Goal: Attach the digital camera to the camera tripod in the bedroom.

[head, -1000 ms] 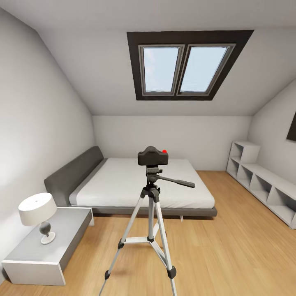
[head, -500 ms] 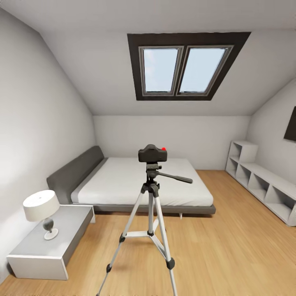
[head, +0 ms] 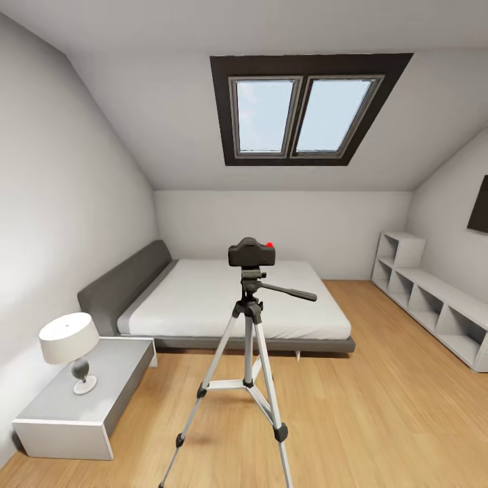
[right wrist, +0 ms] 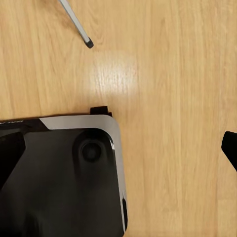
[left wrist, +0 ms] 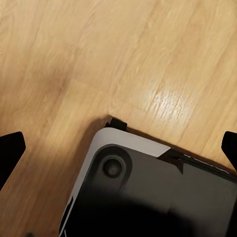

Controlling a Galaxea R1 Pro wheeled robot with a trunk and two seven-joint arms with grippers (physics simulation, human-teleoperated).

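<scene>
Black camera (head: 251,252) sits on the tripod (head: 248,332); light, rigid, top-heavy. Steady it by the legs. Both grippers' fingers (left wrist: 11,148) spread wide, empty.

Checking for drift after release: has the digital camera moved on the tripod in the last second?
No. The digital camera sits atop the camera tripod as before; the view itself shifted, bed included.
</scene>
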